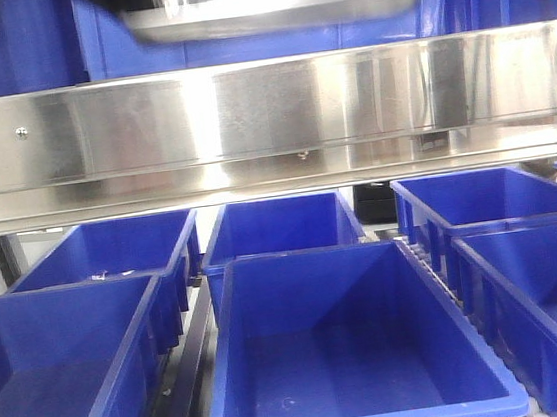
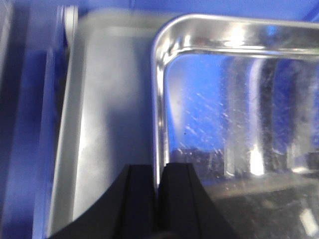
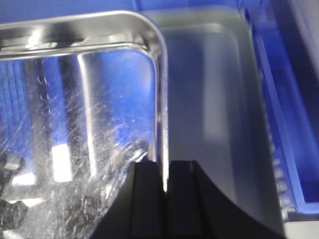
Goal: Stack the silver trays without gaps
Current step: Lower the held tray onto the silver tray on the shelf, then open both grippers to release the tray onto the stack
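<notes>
I hold one shiny silver tray by its two short walls. My left gripper (image 2: 158, 168) is shut on its left wall; the tray's scratched floor (image 2: 239, 104) fills the right of that view. My right gripper (image 3: 164, 164) is shut on its right wall, with the tray floor (image 3: 89, 109) to the left. A second silver tray lies below, its dull floor showing beside the held one in the left wrist view (image 2: 114, 114) and in the right wrist view (image 3: 209, 99). In the front view the held tray (image 1: 276, 7) shows blurred at the top edge, above the rail.
A long brushed-steel shelf rail (image 1: 268, 119) crosses the front view. Below it stand several blue plastic bins (image 1: 355, 351). Blue bin walls flank the lower tray on the left (image 2: 35, 124) and on the right (image 3: 284, 109).
</notes>
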